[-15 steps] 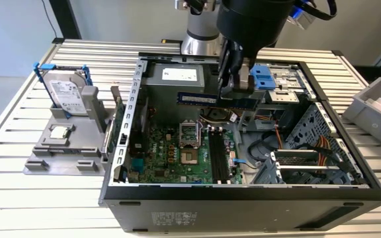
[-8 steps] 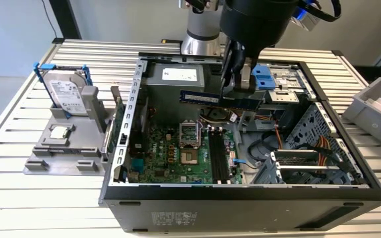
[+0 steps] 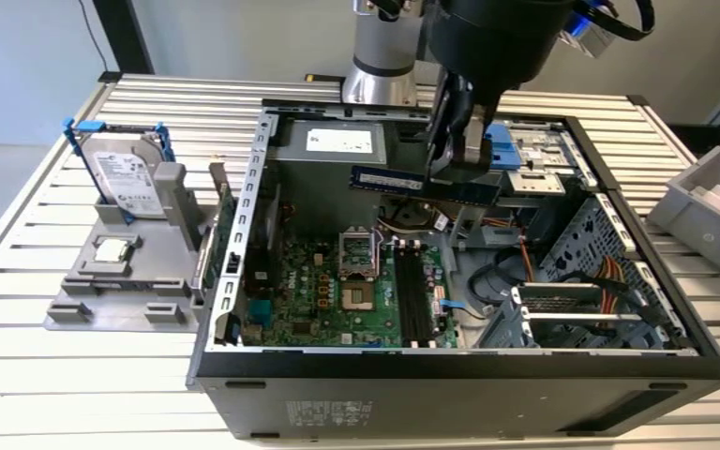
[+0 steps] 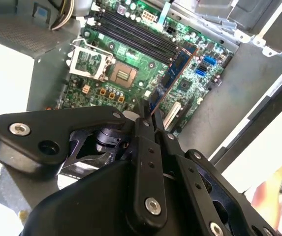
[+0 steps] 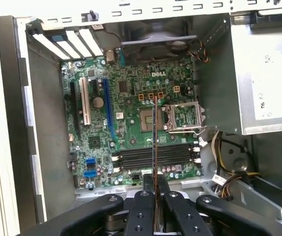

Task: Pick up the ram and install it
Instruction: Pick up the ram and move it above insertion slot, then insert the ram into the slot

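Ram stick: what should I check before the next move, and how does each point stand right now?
1. Grip: claw shut on the ram: ok.
2. Ram hangs above the open computer case: ok.
3. Memory slots look empty: ok.
4. Ram parallel to the slots: not ok, it lies crosswise to them.
5. Slot latches open: cannot tell.
6. Cables lie beside the slots, not over them: ok.

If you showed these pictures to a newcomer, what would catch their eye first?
The gripper, shut on the ram, hangs over the open computer case in the exterior view. Below it lies the green motherboard; a silver hard drive stands at the exterior view's left.
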You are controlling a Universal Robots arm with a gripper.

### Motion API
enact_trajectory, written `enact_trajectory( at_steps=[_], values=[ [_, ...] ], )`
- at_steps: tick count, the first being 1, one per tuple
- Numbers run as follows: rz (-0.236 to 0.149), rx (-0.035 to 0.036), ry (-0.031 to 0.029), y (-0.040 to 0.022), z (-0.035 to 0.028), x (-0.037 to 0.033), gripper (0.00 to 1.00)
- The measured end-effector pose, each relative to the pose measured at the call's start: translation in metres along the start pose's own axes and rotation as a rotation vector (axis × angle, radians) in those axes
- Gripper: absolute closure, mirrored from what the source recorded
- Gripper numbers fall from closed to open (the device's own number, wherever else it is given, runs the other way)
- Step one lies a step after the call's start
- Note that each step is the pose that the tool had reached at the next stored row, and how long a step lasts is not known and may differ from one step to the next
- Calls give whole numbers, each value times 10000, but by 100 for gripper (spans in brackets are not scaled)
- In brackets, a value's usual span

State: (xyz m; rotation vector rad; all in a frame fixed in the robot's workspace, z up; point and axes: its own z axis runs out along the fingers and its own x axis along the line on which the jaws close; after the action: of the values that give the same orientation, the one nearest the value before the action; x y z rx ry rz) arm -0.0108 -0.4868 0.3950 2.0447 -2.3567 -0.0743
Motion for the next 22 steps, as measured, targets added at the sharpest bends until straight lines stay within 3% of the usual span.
enact_trajectory(
  at_steps=[9, 22],
  values=[
    [0, 0, 0, -137, 14, -213, 100],
    [-265, -4, 14, -198, 40, -289, 100]
  ],
)
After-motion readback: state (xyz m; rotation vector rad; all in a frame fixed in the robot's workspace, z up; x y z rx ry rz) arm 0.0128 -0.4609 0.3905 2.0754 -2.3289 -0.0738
